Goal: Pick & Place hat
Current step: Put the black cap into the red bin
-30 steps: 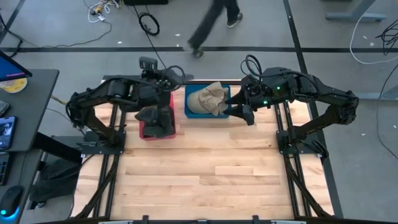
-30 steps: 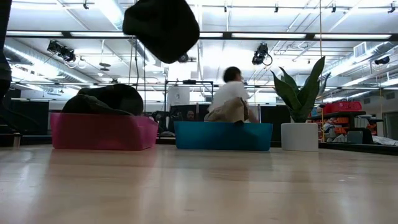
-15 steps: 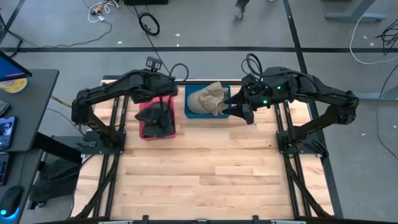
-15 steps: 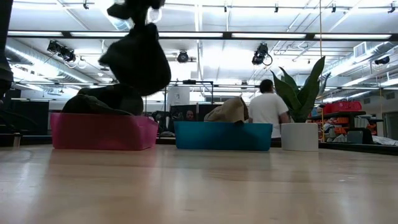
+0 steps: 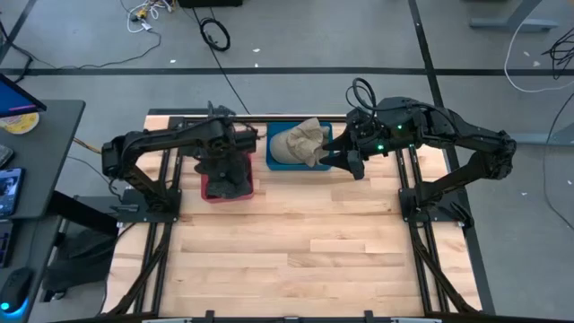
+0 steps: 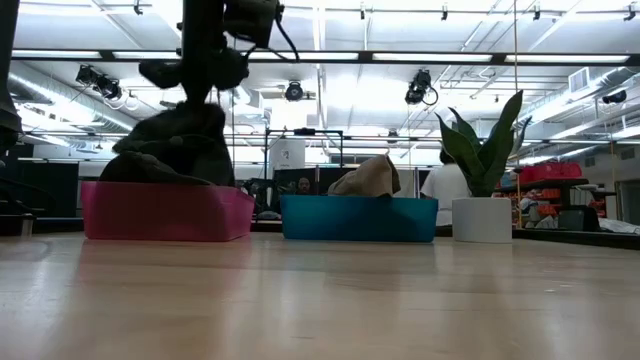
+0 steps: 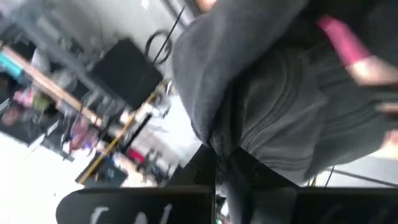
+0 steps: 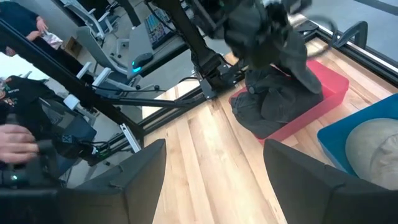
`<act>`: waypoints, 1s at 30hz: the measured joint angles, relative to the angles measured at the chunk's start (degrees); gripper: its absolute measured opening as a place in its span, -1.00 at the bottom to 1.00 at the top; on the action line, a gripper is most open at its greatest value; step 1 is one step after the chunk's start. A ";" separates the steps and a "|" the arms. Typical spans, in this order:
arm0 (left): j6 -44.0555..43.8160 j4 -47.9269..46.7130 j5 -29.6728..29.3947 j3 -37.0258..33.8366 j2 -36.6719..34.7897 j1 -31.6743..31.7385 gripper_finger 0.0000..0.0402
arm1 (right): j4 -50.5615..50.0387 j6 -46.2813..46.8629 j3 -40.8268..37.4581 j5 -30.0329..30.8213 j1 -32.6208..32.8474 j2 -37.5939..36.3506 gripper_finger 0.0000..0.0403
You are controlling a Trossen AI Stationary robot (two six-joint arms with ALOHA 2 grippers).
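A dark grey hat hangs from my left gripper over the pink bin at the table's far left. The bin holds more dark cloth. My left gripper is shut on the hat. A tan hat lies in the blue bin next to the pink one. My right gripper is open and empty, at the blue bin's right side. My left gripper holds the dark hat by a bunched upper part, pinched between its fingers. The fingers come from above, pointing down. The hat hangs below them, and its lower part rests on the dark cloth in the pink bin.
A potted plant stands beyond the blue bin at the right. A person shows in the room behind. The near half of the wooden table is bare boards. A desk with devices stands left of the table.
My left gripper has come down and toward the table's left edge with the dark hat. The hat, earlier hanging high and clear, is now lowered so that its bottom rests on the pile in the pink bin. A person has walked across the room behind.
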 joint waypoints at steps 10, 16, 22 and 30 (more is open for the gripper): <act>0.54 8.53 13.04 -9.26 0.04 -6.10 -0.96 | -0.02 -0.57 0.00 0.00 -0.02 0.00 0.35; -5.17 11.02 21.56 -10.71 0.04 -9.43 -0.96 | -0.04 -0.90 0.01 0.01 -0.15 0.00 0.35; -12.57 17.84 32.56 -10.74 0.04 -11.06 -0.96 | -0.04 -0.91 0.01 0.01 -0.22 0.00 0.35; -18.33 24.83 35.92 -13.97 0.52 -8.19 -0.96 | -0.04 -0.87 0.02 0.02 -0.22 -0.02 0.35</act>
